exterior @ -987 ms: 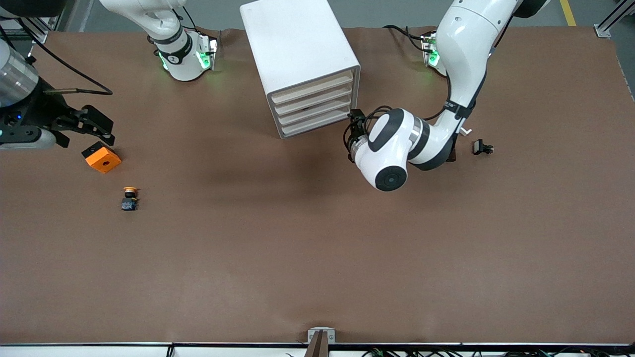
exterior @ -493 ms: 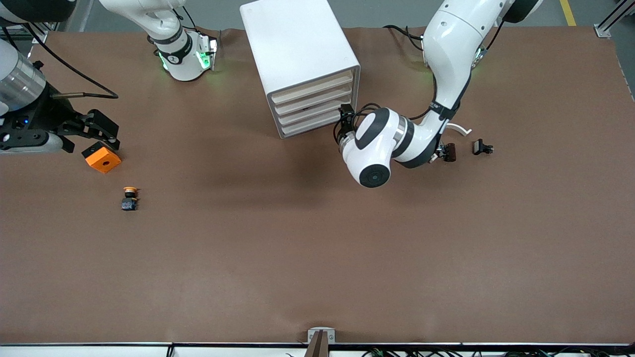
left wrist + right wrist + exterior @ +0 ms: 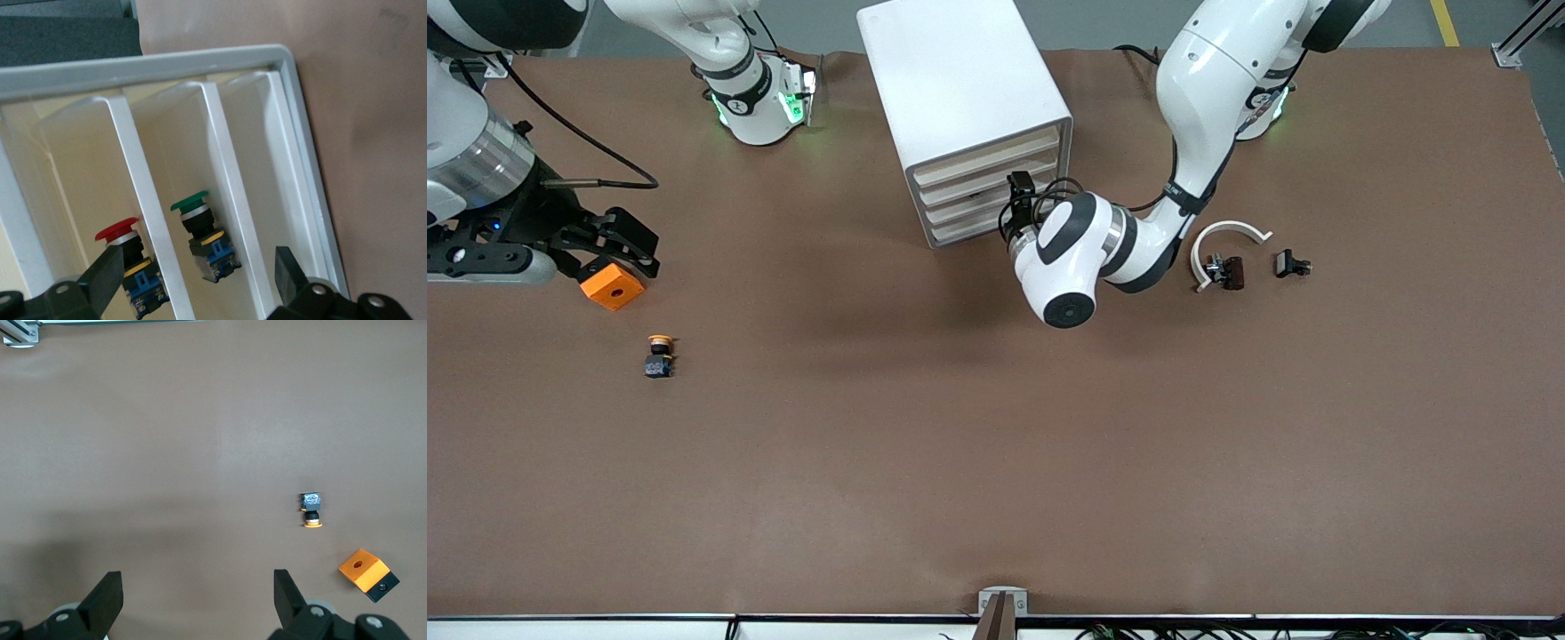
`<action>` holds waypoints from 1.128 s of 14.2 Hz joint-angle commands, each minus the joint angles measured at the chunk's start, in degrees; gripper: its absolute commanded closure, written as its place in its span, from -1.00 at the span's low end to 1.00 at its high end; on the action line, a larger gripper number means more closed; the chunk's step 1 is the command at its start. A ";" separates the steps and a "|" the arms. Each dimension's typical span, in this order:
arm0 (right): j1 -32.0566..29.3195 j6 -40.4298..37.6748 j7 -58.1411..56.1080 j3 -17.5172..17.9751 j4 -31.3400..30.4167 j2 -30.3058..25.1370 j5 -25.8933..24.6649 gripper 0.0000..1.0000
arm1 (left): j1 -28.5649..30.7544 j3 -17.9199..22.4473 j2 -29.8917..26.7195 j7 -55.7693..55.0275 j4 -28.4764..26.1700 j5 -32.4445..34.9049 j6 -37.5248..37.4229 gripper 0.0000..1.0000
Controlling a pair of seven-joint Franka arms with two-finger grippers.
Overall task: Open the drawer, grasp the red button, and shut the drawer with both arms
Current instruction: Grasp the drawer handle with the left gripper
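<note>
Through the left wrist I saw the left gripper [image 3: 197, 280] spread wide, holding nothing, right at the cabinet [image 3: 965, 98] front. Between its fingers [image 3: 107, 277] sat a green-capped button [image 3: 200, 233]; the red button [image 3: 130, 263] sat just past one fingertip. My right gripper [image 3: 197, 603], equally wide and empty, hung high over bare table, the orange cube [image 3: 611, 286] off to one side.
</note>
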 commanded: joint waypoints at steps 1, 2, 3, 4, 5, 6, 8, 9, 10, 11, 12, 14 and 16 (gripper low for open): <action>0.45 0.33 1.26 -0.31 0.62 0.11 0.36 -1.00 | -0.51 0.40 1.53 0.08 1.46 -2.96 -0.94 -1.00; 0.53 0.33 1.17 -0.31 0.71 0.37 0.36 -1.00 | -0.69 0.40 1.45 -0.10 1.46 -3.14 -0.94 -1.00; 0.53 0.33 1.17 -0.31 0.80 0.55 0.36 -1.00 | -0.69 0.32 1.44 -0.28 1.46 -4.09 -0.94 -1.00; 0.80 0.33 1.17 -0.31 0.80 0.64 0.36 -1.00 | -0.69 0.40 1.44 -0.80 1.46 -5.50 -0.94 -1.00; 1.06 0.33 1.17 -0.40 0.80 0.64 0.27 -1.00 | -0.69 0.40 1.44 -1.33 1.46 -6.12 -0.94 -0.92; 1.06 0.33 1.17 -0.31 0.80 0.64 0.27 -1.00 | -0.69 0.40 1.44 -1.85 1.46 -6.30 -0.94 -0.84; 1.06 0.33 1.17 -0.40 0.80 0.64 0.27 -1.00 | -0.69 0.40 1.44 -3.34 1.46 -6.30 -0.94 -0.61; 1.15 0.33 1.17 -0.40 0.80 0.72 0.27 -1.00 | -0.69 0.40 1.53 -3.79 1.46 -6.47 -0.94 -0.54; 1.15 0.33 1.17 -0.40 0.80 0.73 0.27 -1.00 | -0.69 0.40 1.71 -3.97 1.46 -6.91 -0.94 -0.50; 1.15 0.33 1.17 -0.31 0.80 0.73 0.36 -1.00 | -0.69 0.40 1.88 -4.14 1.46 -7.18 -0.94 -0.39; 1.24 0.33 1.09 -0.40 0.80 0.81 0.27 -1.00 | -0.69 0.40 2.06 -4.67 1.46 -7.18 -0.94 -0.38; 1.33 0.33 1.09 -0.31 0.80 0.73 0.19 -1.00 | -0.95 0.40 2.23 -5.29 1.46 -7.27 -1.03 -0.38; 1.32 0.33 1.08 -0.40 0.80 0.81 0.19 -1.00 | -1.92 0.40 2.24 -5.46 1.46 -7.35 -1.03 -0.37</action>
